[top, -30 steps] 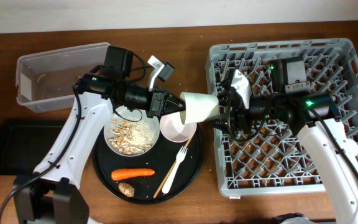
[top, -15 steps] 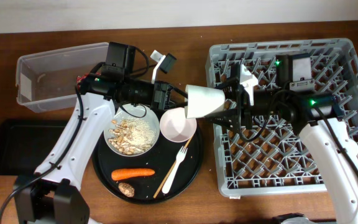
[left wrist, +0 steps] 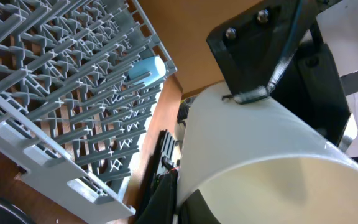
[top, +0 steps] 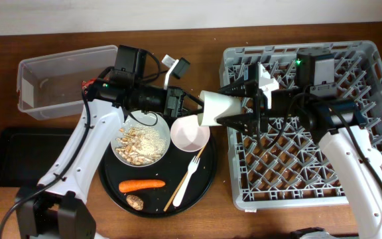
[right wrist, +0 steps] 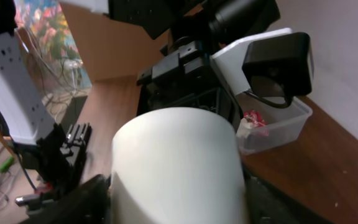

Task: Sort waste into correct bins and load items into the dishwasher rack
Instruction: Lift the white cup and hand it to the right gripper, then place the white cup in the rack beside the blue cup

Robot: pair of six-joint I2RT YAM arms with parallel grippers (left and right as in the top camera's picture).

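The small white cup hangs on its side in the air between the round tray and the dishwasher rack. My left gripper pinches its rim wall; the left wrist view shows one finger outside and one inside. My right gripper has a finger against each side of the cup. The white plate holds the food scraps. The white bowl, fork, chopstick, carrot and brown lump lie on the tray. The light-blue cup lies in the rack.
The round black tray sits in front of the cup. The clear tub stands at the back left with the red wrapper in it. The shallow black tray lies at the left edge.
The cup has moved up and a little to the right, and has levelled out. My right gripper's fingers have risen at both sides of the cup.
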